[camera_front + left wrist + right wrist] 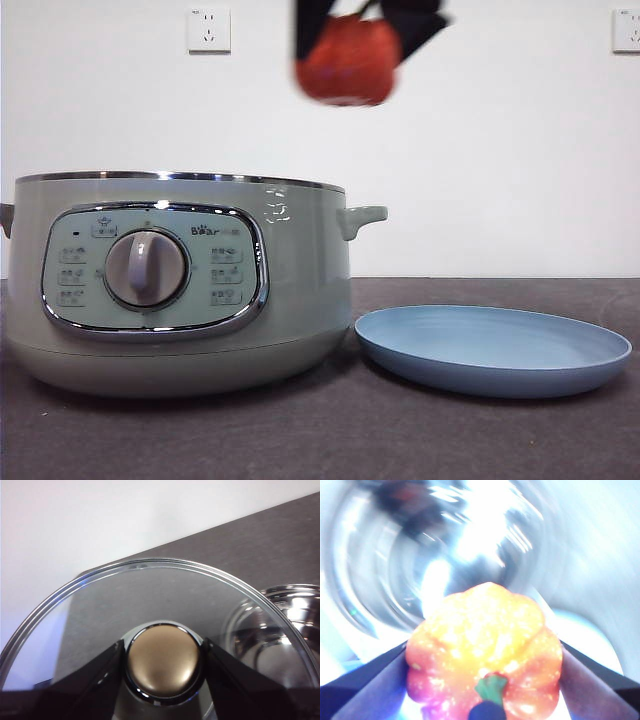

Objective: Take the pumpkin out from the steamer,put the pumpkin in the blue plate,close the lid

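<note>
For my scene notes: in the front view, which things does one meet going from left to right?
steamer → pumpkin held high in the right end effector → blue plate

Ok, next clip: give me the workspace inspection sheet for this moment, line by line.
Surface: dark grey table, matte.
Steamer: lid off, standing on the table at front view's left.
Pumpkin: in the air above the steamer's right edge, blurred.
Blue plate: on the table beside the steamer, nothing in it.
Lid: held by its knob, off the steamer.
Clutter: nothing seen.
Grippers: left gripper shut on the knob; right gripper shut on the pumpkin.
Cables: nothing seen.
Surroundings: white wall, two sockets.
</note>
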Controlling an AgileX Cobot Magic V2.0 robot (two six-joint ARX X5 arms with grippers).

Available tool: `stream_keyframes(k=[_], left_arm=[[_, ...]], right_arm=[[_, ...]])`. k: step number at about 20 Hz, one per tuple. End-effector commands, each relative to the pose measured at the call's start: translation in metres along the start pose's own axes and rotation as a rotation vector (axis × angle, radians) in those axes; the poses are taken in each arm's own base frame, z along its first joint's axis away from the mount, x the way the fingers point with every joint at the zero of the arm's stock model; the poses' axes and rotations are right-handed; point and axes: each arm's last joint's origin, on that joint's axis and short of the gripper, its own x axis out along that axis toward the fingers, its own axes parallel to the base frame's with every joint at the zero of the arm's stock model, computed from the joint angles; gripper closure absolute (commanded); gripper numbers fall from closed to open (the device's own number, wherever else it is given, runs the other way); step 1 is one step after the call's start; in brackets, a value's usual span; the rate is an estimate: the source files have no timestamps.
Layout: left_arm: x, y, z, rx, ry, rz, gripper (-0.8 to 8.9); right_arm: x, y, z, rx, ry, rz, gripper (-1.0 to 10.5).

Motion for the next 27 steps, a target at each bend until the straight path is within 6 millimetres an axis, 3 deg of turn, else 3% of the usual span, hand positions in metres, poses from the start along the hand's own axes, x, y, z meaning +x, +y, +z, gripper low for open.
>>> stream_keyframes(k=[1, 5, 8, 16, 18, 27], left_arm=[[-0.002, 0.001, 0.009, -0.021, -0.071, -0.032, 8.22], [0.004, -0.003, 0.011, -0.014, -0.057, -0.044, 8.22], [0.006, -0.004, 0.011, -0.012, -0.055, -0.051, 8.22], [0.005, -0.005, 0.015, -0.028, -0.095, -0.096, 8.22], [0.005, -0.006, 0.016, -0.029, -0.102, -0.123, 8.22], [0.005, -0.006, 0.017, -0.033, -0.110, -0.144, 8.22]], right_arm=[[-0.008, -0.012, -0.012, 0.108, 0.058, -0.047, 9.6], [-0.012, -0.018, -0.039, 0.215, 0.111, -0.246, 9.6], [-0.001, -0.016, -0.064, 0.240, 0.078, -0.257, 9.6], [0.074, -0.020, -0.124, 0.299, 0.036, -0.267, 9.6], [0.093, -0.024, -0.132, 0.314, -0.005, -0.273, 9.6], [0.122, -0.040, -0.133, 0.357, -0.004, -0.224, 9.5]])
